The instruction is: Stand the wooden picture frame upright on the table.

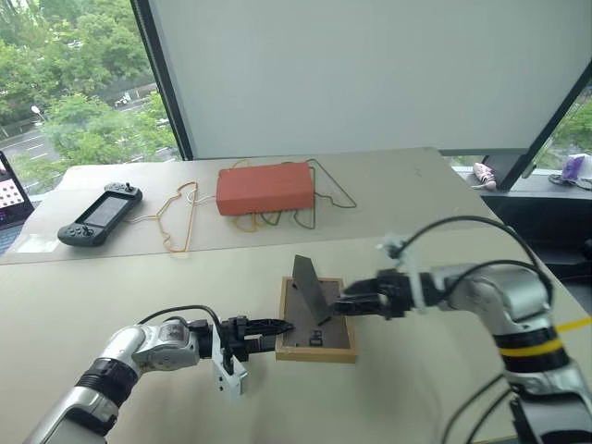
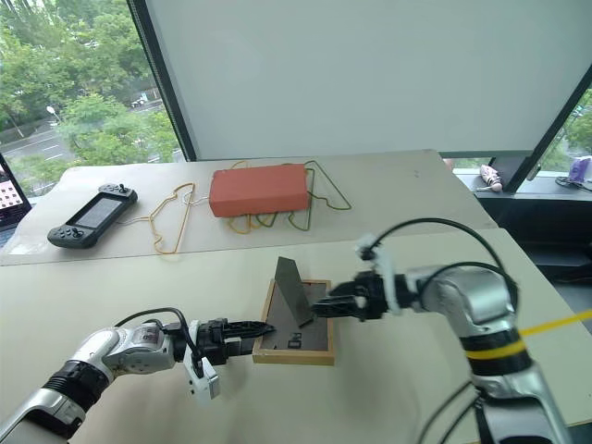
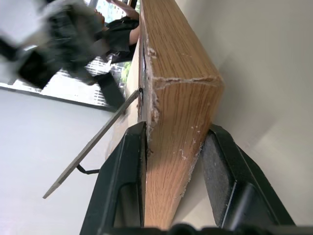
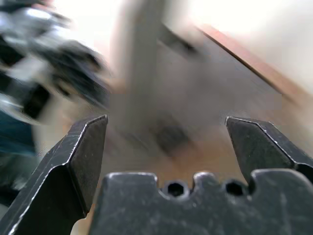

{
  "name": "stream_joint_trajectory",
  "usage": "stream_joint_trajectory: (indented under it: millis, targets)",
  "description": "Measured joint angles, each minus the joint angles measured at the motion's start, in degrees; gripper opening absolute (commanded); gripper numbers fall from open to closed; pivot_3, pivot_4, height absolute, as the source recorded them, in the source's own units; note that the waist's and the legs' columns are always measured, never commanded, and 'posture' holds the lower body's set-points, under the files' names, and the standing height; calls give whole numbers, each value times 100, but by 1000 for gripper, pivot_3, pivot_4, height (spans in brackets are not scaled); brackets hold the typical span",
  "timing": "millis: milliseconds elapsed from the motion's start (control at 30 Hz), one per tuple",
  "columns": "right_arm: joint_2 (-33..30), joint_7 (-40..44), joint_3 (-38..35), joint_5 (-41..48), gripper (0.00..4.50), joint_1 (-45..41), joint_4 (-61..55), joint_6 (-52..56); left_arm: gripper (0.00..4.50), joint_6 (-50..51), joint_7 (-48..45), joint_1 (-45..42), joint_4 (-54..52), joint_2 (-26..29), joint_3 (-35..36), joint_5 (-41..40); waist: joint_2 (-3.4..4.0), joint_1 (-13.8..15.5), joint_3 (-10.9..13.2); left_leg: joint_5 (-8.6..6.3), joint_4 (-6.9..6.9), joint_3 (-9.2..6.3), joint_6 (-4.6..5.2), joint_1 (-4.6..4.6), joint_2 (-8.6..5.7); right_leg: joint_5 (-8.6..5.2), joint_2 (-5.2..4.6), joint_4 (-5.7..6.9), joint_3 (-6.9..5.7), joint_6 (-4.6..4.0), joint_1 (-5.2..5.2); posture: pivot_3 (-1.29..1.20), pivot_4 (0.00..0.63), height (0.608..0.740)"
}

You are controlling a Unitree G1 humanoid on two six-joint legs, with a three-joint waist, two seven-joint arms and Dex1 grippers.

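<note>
The wooden picture frame (image 1: 317, 355) is held face down just above the table (image 1: 139, 287), dark grey back up. Its stand flap (image 1: 308, 287) is folded out and rises steeply from the back. My left gripper (image 1: 277, 328) is shut on the frame's left edge. In the left wrist view the two pads (image 3: 124, 176) clamp the light wood rim (image 3: 178, 122). My right gripper (image 1: 340, 305) hovers over the right part of the back, just beside the flap, fingers wide open with nothing between them (image 4: 166, 122).
An orange-red box (image 1: 265, 188) sits on wire hangers (image 1: 176, 222) at the back of the table. A black game controller (image 1: 100, 215) lies at the back left, and a laptop corner (image 1: 9, 199) shows at the left edge. The table ends close on the right.
</note>
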Motion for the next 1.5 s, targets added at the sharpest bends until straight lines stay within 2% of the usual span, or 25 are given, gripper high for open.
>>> stream_joint_trajectory:
  millis: [100,267,367,500,633,800,900,1100,1167,1400,1433,1467,1500]
  targets:
    - [-517,72,-271,-717,4476,973,-286,-1716,1176,20,-4,12,5,1,7,-9,0,-7,0,-2,0,4,3,8,2,-3,0,4,2,4,3,0,150,740]
    - [-1201,-26,-64,-2809,4476,2671,-689,-5778,1176,14,-40,3,43,36,-1,-84,1,-26,-1,-1,0,17,1,8,2,-19,-4,6,6,31,14,0,150,740]
    - [-1120,-533,123,-3890,4476,3155,-1020,-7489,1176,18,-93,-16,80,47,-7,-159,0,-32,-1,1,0,28,-1,11,4,-22,-4,8,12,35,22,0,150,740]
    - [-593,-1546,549,-5306,4476,3229,-1191,-8945,1176,20,-192,-39,101,50,-26,-293,-4,-23,-1,14,0,31,-26,12,3,-19,-4,6,16,31,25,0,150,740]
    - [-13,-2131,905,-6248,4476,2678,-1087,-9334,1176,21,-320,-61,129,53,-43,-438,-8,-23,-1,16,0,33,-29,22,3,-1,-4,5,16,3,24,0,150,740]
    - [214,-2266,1159,-6624,4476,2314,-1045,-9445,1176,16,-497,-81,83,49,-55,-596,-8,-5,-1,14,0,32,-26,31,3,-1,-4,-1,15,1,24,0,150,740]
    - [218,-2273,1187,-6652,3804,2317,-933,-9455,1176,26,-579,-79,74,49,-53,-684,-8,-3,-1,11,0,33,-21,28,3,-1,-4,-2,15,1,23,0,150,740]
    - [231,-2395,1139,-6586,1702,2429,-994,-9538,1176,175,-726,-29,60,49,-12,-941,-8,-10,-2,8,0,33,-15,33,2,-1,-4,4,16,0,25,0,150,740]
    - [252,-2460,1027,-6561,1264,2391,-1091,-9538,1176,238,-735,-16,59,43,23,-1118,-8,2,-2,7,-1,33,-13,33,3,-1,-4,5,16,0,46,0,150,740]
    - [340,-2305,997,-6410,1240,2271,-1099,-9342,1176,522,-1067,9,-16,9,27,-1580,-8,9,-2,7,0,33,-13,57,2,-1,-4,3,16,0,52,0,150,740]
    - [352,-2219,986,-6317,1240,2221,-1106,-9254,2107,647,-1187,9,-54,-6,27,-1722,-8,8,-1,7,0,33,-13,56,3,-1,-4,3,16,0,52,0,150,740]
    - [355,-2124,986,-6128,1240,2156,-1118,-9149,2206,863,-1309,32,-137,-17,49,-1977,-8,7,-1,7,0,33,-13,55,3,-1,-4,4,16,0,51,0,150,740]
    - [361,-2039,984,-5956,1240,2086,-1136,-9081,2768,1089,-1433,42,-209,-12,88,-2192,-8,4,-1,6,0,33,-11,53,4,-1,-4,4,16,0,48,0,150,740]
